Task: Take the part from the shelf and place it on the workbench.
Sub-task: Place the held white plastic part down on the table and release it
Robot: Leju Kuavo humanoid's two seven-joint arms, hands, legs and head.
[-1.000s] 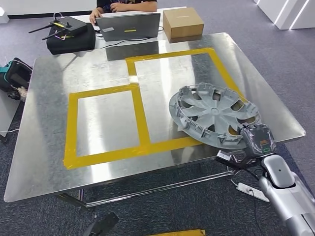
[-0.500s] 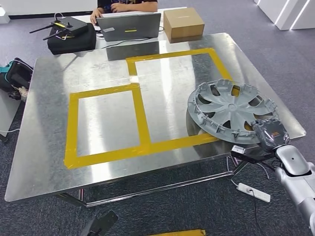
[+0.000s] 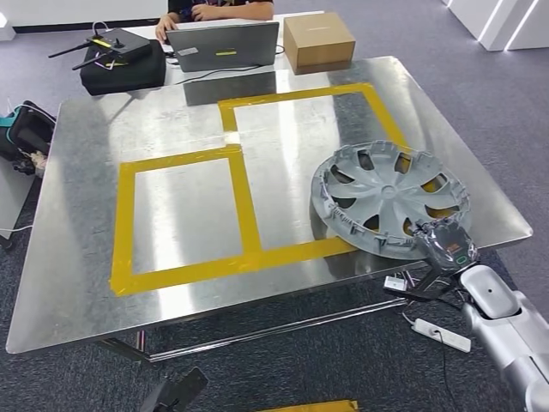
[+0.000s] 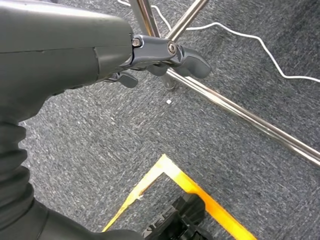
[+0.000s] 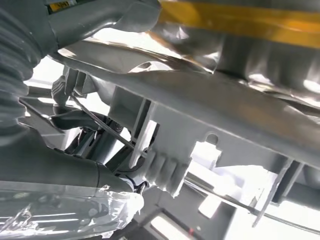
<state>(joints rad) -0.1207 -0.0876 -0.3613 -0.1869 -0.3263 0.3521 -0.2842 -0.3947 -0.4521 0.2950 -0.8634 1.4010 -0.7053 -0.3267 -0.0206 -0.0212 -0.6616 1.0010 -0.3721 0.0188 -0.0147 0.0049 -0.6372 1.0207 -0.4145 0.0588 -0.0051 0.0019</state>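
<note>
The part is a grey plastic wheel cover (image 3: 389, 197), tilted, its far side over the right yellow-taped rectangle (image 3: 294, 103) of the metal workbench (image 3: 84, 249). My right hand (image 3: 448, 245), wrapped in clear film, grips its near rim at the bench's right front edge. In the right wrist view the cover's ribbed rim (image 5: 211, 115) runs close past my hand (image 5: 75, 170), with yellow tape (image 5: 245, 22) behind. My left hand (image 4: 166, 52) hangs over the carpet, fingers apart, holding nothing.
A second yellow rectangle (image 3: 184, 215) marks the bench's left half. Beyond the far edge are a laptop (image 3: 223, 43), a cardboard box (image 3: 318, 40), a black case with a router (image 3: 123, 64) and a person's hands (image 3: 207, 10). A power strip (image 3: 440, 335) lies on the floor.
The wheel cover and my right hand swung to the right, then came back a little to the left. The bench has not shifted.
</note>
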